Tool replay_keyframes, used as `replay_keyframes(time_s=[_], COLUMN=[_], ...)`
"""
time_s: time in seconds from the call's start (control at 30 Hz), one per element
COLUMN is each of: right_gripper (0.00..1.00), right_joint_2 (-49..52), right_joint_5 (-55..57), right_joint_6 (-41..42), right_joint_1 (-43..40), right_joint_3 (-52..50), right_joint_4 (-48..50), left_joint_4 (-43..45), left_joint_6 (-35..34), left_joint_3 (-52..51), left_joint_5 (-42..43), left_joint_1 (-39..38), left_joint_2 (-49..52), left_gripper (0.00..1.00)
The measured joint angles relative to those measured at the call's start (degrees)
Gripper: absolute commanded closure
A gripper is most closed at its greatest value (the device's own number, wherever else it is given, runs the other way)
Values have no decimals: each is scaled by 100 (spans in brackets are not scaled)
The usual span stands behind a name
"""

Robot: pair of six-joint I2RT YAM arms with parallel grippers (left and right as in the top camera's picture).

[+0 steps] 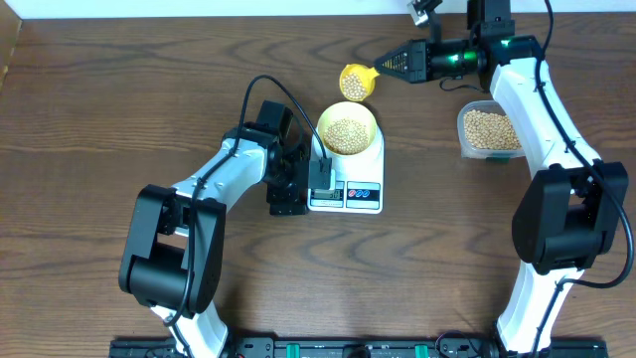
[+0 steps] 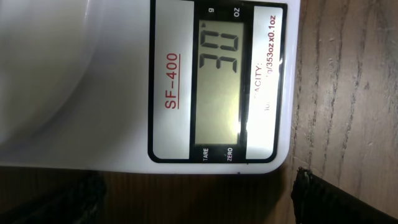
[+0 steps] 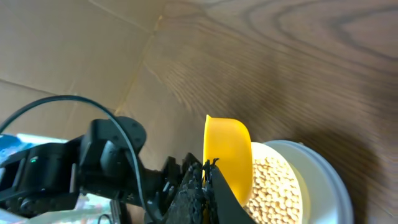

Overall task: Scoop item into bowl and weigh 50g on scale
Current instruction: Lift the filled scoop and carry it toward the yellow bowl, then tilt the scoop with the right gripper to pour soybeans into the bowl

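Note:
The white scale [image 1: 360, 189] carries the pale-yellow bowl [image 1: 349, 127], which holds tan beans [image 1: 347, 133]. My right gripper [image 1: 391, 67] is shut on the handle of a yellow scoop [image 1: 358, 82], whose head hangs just beyond the bowl's far rim. In the right wrist view the scoop [image 3: 227, 155] stands on edge beside the beans [image 3: 273, 186] in the bowl [image 3: 314, 174], with the gripper [image 3: 206, 171] clamped on it. My left gripper [image 1: 303, 184] is open beside the scale's display end. The left wrist view shows the display [image 2: 219, 81] reading 30, with open fingertips [image 2: 311, 196] below it.
A clear plastic tub [image 1: 489, 131] full of beans sits to the right of the scale, under the right arm. A black cable loops from the left arm over the scale's left side. Cardboard lines the table's left edge.

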Motion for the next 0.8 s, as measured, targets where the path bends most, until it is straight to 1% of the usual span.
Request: replay_keyframes(time_s=[0.13, 0.3, 0.57, 0.8], right_gripper=[99, 99, 99, 99], right_joint_2=[0, 0, 0, 0], right_joint_5=[129, 168, 402, 855], right_joint_6=[-238, -817, -2203, -3053], right_joint_1=[57, 151, 249, 551], right_joint_3=[-2, -2, -4, -7], right_joint_4=[-210, -442, -929, -1010], left_joint_4=[0, 0, 0, 2], left_joint_6=[-2, 0, 0, 0], left_joint_3=[0, 0, 0, 0], left_joint_5=[0, 0, 0, 0], left_joint_1=[0, 0, 0, 0], left_joint_2=[0, 0, 0, 0], left_gripper=[2, 2, 2, 2])
